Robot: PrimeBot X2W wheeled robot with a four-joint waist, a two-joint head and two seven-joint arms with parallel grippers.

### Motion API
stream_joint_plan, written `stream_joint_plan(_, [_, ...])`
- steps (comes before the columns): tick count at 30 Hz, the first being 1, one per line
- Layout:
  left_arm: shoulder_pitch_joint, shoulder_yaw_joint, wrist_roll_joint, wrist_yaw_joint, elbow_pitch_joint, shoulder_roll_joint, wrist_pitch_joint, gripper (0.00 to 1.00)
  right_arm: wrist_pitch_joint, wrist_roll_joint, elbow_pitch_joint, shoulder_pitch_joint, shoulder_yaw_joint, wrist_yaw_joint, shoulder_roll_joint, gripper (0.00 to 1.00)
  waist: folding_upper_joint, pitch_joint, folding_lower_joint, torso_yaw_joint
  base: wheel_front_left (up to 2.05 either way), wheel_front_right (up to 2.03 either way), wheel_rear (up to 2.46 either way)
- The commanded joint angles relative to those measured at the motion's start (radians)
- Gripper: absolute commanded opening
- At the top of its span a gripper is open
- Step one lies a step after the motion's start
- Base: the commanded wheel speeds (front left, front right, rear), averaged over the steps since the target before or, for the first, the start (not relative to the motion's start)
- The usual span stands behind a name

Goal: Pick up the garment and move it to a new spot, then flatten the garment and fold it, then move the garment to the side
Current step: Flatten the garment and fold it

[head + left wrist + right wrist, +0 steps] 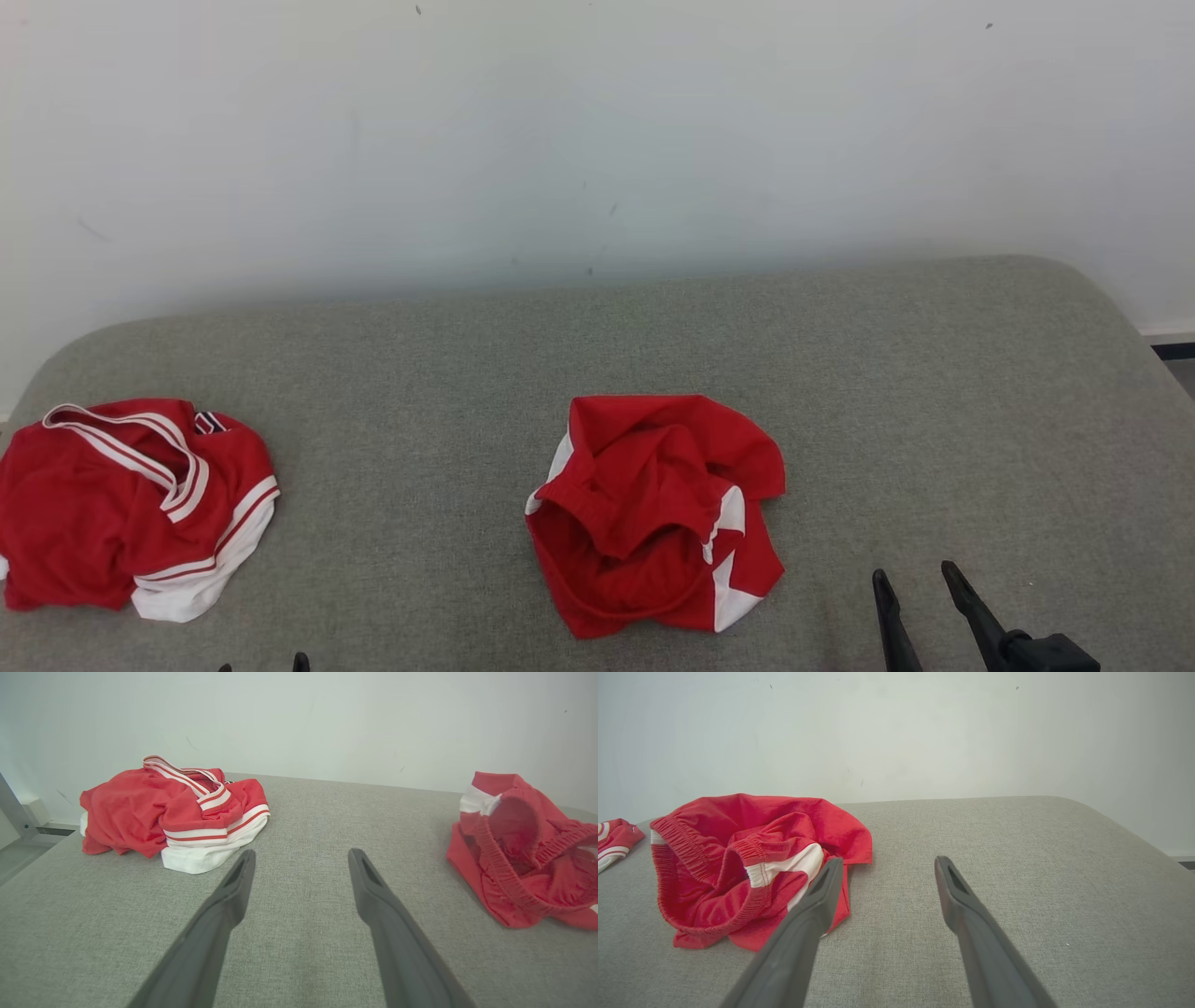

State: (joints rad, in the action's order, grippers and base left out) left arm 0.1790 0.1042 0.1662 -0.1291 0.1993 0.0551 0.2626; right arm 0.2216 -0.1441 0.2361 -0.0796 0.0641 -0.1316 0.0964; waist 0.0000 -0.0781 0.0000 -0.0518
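A crumpled red garment with white side panels and an elastic waistband [653, 513] lies in a heap at the middle of the grey padded surface [597, 355]; it also appears in the left wrist view [523, 854] and the right wrist view [747, 868]. My right gripper [915, 574] stands open a little to its right, nothing between its fingers [887, 863]. My left gripper [261, 665] is open too, with only its tips at the bottom edge. In its wrist view it [301, 856] hovers over bare fabric between the two red heaps.
A second crumpled red garment with white striped trim [131, 504] lies at the far left of the surface [173, 812]. A white wall [597, 140] stands right behind. The surface's rounded right edge drops off at the far right [1134, 317].
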Motion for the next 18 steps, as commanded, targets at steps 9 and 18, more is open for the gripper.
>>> stream_joint_plan(9, [-0.009, -0.019, 0.01, -0.001, -0.006, -0.004, 0.003, 1.0, 0.007, 0.014, -0.013, 0.012, 0.015, 0.002, 0.006, 1.0, 0.0, 0.005, 0.0, -0.002, 0.0, 0.0, 0.0])
stream_joint_plan(18, [-0.071, -0.243, 0.048, 0.0, 0.015, 0.014, 0.003, 1.0, -0.006, 0.013, -0.023, 0.02, 0.018, 0.002, 0.01, 1.0, 0.0, 0.016, 0.0, -0.033, 0.0, 0.0, 0.0])
